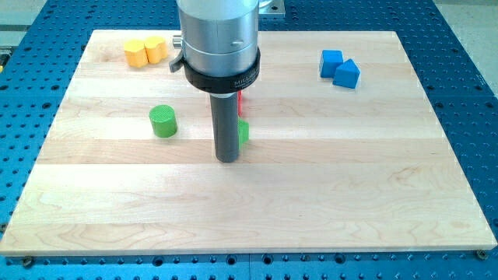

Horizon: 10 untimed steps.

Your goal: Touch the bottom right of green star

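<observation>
Wooden worktop [327, 194] is lying on a blue perforated base. My tip [227, 159] is resting mid-board, carrying no pincer, so none is showing. Green star [243, 132] is peeking out right of the rod, mostly hidden, seemingly touching it; contact looks made or nearly made, exact corner uncertain.

Also present:
- green cylinder [163, 122], left
- yellow blocks [145, 50], far left
- blue blocks [340, 68], far right
- red block [240, 101], barely showing behind the rod

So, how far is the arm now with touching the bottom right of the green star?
Done: my tip has reached the green block near the board's middle; the rod hides most of it, so its star shape cannot be confirmed. In hand: the tip stands at that block's lower left side, seemingly against it. Left: reaching its bottom right. The green cylinder, the yellow blocks and the blue blocks lie apart.
</observation>
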Each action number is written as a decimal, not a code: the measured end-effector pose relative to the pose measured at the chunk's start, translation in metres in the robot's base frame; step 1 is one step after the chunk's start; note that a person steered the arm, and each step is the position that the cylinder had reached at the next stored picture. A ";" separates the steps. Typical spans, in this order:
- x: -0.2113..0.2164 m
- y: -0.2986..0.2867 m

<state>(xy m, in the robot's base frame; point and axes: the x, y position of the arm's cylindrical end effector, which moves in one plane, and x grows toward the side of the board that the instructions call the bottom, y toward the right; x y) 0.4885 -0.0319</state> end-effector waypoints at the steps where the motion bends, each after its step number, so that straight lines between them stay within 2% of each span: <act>1: 0.000 -0.005; 2: 0.030 0.016; 3: 0.007 0.049; 5: -0.002 0.019; 10: -0.027 0.025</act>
<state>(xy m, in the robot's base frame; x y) 0.4617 -0.0067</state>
